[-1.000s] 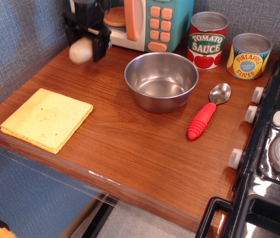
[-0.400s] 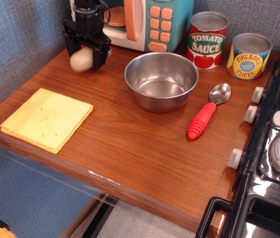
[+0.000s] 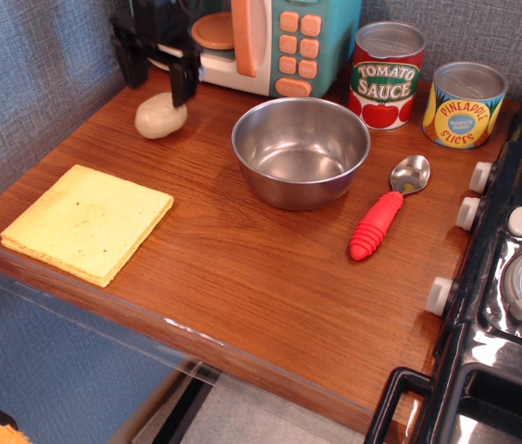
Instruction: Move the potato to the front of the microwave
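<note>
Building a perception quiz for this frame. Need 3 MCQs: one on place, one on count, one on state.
1. Where does the potato lie?
A. inside the steel bowl
B. on the wooden counter, in front of the microwave's closed door
C. on the yellow cloth

2. How many cans stand at the back of the counter?
A. one
B. two
C. three

3. What is the gripper doing?
A. open, above the potato, holding nothing
B. shut on the potato
C. shut on the spoon

Key:
1 B: the potato rests on the wooden counter just in front of the microwave, left of the steel bowl.
2 B: a tomato sauce can and a pineapple slices can.
3 A: the jaws stand apart above the potato, with nothing between them; the spoon lies untouched.
</note>
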Controlling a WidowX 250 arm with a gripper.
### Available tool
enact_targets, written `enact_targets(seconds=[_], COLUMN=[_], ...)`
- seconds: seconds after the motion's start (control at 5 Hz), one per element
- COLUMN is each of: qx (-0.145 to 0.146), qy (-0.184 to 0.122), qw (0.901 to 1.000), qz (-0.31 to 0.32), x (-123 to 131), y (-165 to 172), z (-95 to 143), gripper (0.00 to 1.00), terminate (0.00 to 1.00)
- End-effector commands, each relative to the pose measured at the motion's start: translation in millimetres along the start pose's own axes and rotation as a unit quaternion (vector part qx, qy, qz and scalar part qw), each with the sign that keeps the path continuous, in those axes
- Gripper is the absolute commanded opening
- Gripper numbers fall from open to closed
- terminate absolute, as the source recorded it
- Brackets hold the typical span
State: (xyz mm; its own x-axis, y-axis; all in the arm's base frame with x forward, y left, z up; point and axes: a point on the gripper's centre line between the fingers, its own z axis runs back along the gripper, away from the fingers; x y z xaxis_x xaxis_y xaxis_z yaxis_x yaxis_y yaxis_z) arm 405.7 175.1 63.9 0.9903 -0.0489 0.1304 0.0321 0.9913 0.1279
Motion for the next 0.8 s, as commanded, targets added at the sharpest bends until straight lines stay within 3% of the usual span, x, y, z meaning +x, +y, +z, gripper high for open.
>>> enact_targets(seconds=[0.0, 0.6], qx=[0.009, 0.018], qy=[-0.084, -0.070], qw=[0.9964, 0.9973], qz=[-0.005, -0.016], x=[6, -5], y=[10, -4], z=[108, 107], gripper=[1.00, 1.00], terminate=[0.00, 0.00])
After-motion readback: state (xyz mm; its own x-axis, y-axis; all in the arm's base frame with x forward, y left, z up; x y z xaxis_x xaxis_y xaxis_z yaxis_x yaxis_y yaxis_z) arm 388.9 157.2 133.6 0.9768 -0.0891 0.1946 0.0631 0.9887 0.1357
